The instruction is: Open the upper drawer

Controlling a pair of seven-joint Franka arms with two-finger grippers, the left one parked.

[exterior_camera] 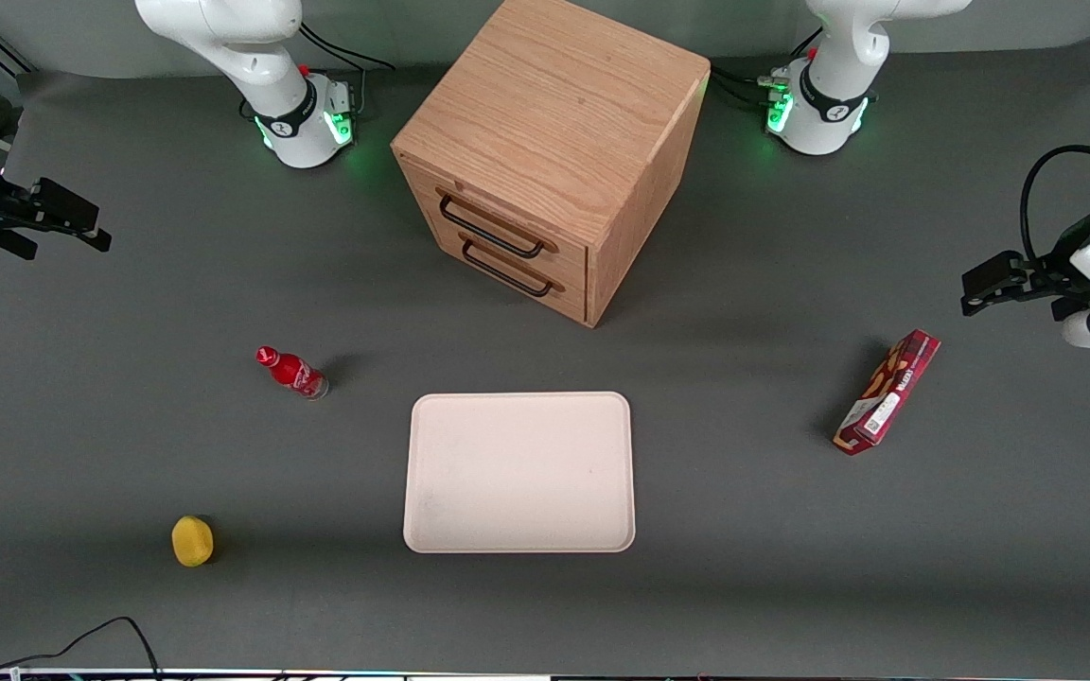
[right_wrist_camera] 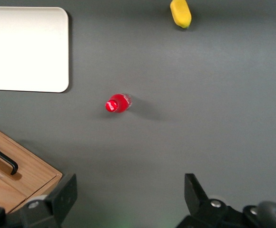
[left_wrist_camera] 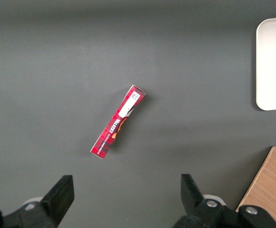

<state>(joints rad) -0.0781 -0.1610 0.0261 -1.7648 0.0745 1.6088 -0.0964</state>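
Observation:
The light oak cabinet [exterior_camera: 554, 104] stands in the middle of the table, its two drawers facing the front camera at an angle. The upper drawer [exterior_camera: 517, 219] is flush with the cabinet front, and its thin black bar handle [exterior_camera: 491, 230] lies just above the lower drawer's handle [exterior_camera: 507, 271]. My gripper [exterior_camera: 91, 227] hovers open and empty toward the working arm's end of the table, well apart from the cabinet. The right wrist view shows the gripper [right_wrist_camera: 128, 197] over bare table, with a cabinet corner [right_wrist_camera: 28, 173] and one black handle [right_wrist_camera: 2, 159] beside it.
A red bottle [exterior_camera: 291, 373] [right_wrist_camera: 117, 103] stands between my gripper and the cream tray [exterior_camera: 518, 471] [right_wrist_camera: 26, 47]. A yellow lemon-like object [exterior_camera: 192, 540] [right_wrist_camera: 181, 13] lies nearer the front camera. A red box [exterior_camera: 886, 392] [left_wrist_camera: 118, 121] lies toward the parked arm's end.

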